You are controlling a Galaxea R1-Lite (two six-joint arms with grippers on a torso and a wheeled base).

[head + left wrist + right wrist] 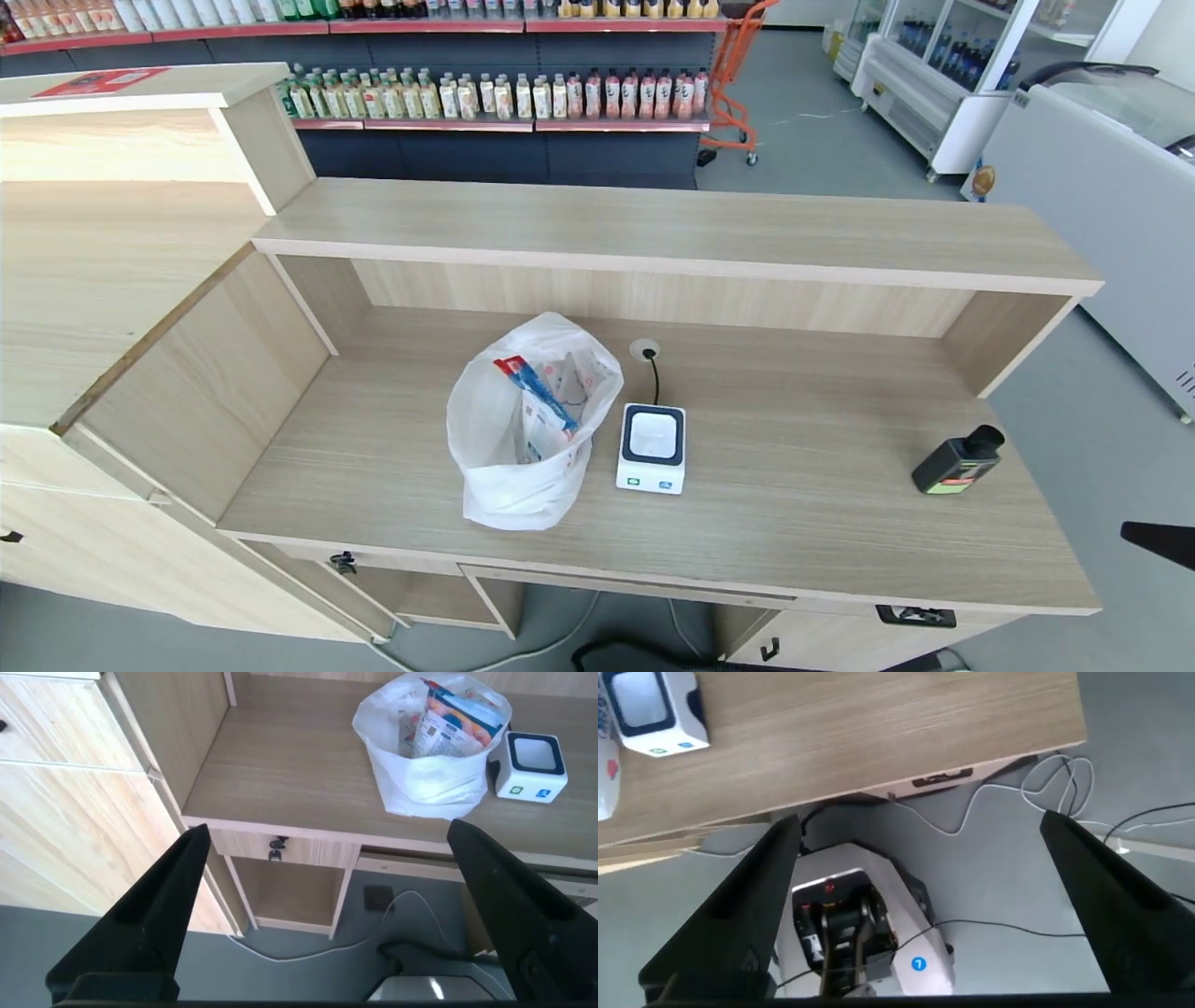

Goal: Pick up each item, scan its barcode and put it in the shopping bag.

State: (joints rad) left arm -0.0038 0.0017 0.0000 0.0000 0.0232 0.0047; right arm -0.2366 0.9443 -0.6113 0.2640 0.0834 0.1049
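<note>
The white shopping bag (509,457) is sitting on the bench (803,523) just left of the scanner (652,448), with packaged items (543,399) standing inside it. A dark bottle (957,461) is resting well to the scanner's right. The left tool (329,833) and the right tool (920,823) are hanging wide and empty, both nearer the robot than the scanner and off the bench's front edge.

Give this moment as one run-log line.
left pincer: open, empty | right pincer: open, empty | shopping bag: packets inside | scanner: beside bag | dark bottle: on counter, not bagged
</note>
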